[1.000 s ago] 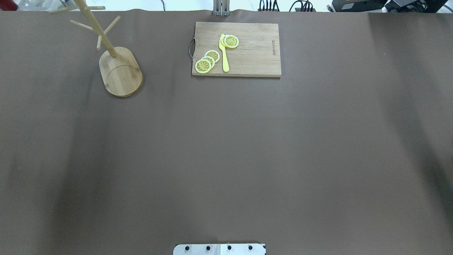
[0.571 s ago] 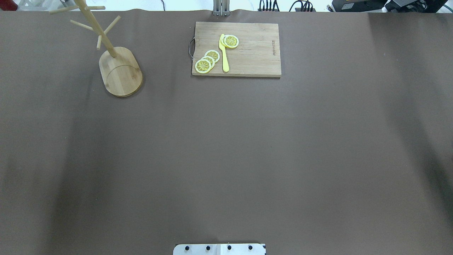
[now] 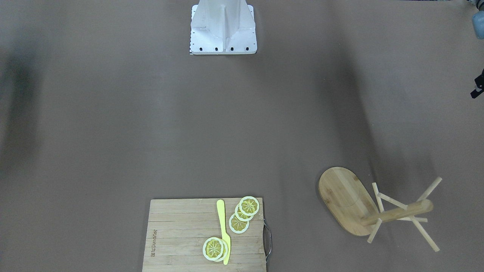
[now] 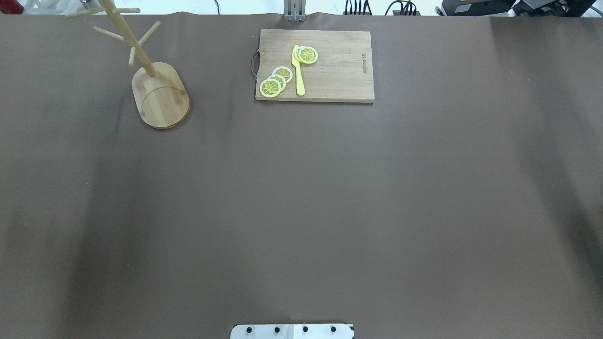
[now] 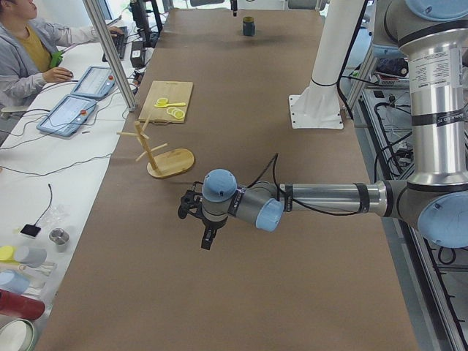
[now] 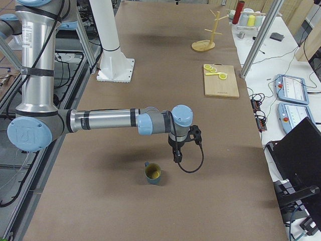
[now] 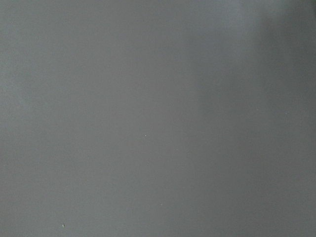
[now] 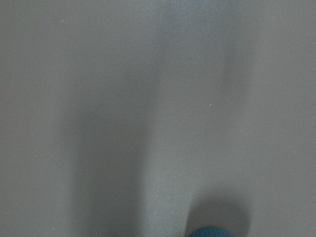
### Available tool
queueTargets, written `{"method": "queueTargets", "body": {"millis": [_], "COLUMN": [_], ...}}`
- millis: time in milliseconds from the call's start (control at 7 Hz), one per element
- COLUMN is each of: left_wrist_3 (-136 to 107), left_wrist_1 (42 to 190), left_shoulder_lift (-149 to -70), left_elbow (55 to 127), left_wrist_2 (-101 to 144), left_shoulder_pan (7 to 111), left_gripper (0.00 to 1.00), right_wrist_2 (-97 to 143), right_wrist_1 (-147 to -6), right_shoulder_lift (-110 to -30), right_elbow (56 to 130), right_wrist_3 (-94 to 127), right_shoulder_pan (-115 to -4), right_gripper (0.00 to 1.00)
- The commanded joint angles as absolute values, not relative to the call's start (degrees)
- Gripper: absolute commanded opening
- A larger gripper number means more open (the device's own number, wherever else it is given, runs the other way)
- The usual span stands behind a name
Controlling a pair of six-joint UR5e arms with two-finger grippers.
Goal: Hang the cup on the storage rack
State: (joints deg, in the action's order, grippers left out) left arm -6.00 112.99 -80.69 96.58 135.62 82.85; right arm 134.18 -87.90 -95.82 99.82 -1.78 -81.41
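Plainly, on the right gripper (image 6: 176, 155) the fingers' spread could not be told; a grasp off-centre might topple the cup (image 6: 153, 173).

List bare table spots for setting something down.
Bare: the wide stretch between board and robot base; the gap between rack and board; the board's right half in the overhead view. Crowded: the board's left half, under lemon slices and knife.

small dark brand mark (image 4: 364, 63) burned in near one short edge of the wooden cutting board (image 4: 330, 77), letters turned sideways, too small to read in the overhead or front-facing view, tablet screens (image 6: 290, 88) too blurred, nothing else legible
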Motion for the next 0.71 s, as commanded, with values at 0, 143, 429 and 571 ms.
{"method": "queueTargets", "body": {"millis": [0,143,429,571], "left_wrist_3": [-6.1,-6.1,-6.1,-6.1], "left_wrist_1": [113.0,113.0,113.0,113.0], "left_shoulder_lift": [-80.7,-80.7,-80.7,-80.7], "left_elbow": [96.6,96.4,96.4,96.4], "left_wrist_2": [137.0,136.9,136.9,136.9], "left_shoulder_pan": [82.9,82.8,82.8,82.8], "left_gripper": [0.98,0.98,0.98,0.98], "right_wrist_2": [134.3,133.4,130.3,128.9], "right_wrist_1": [-88.0,-87.8,-84.1,-78.0], "right_shoulder_lift": [-98.9,-101.5,-105.7,-106.2], "right_elbow": [102.1,102.8,101.2,96.9], "right_wrist_3": [-1.1,0.7,0.2,0.2], "right_shoulder_pan": [-81.5,-81.6,-83.5,-83.5], "right_gripper": [1.00,1.00,0.99,0.98]}}
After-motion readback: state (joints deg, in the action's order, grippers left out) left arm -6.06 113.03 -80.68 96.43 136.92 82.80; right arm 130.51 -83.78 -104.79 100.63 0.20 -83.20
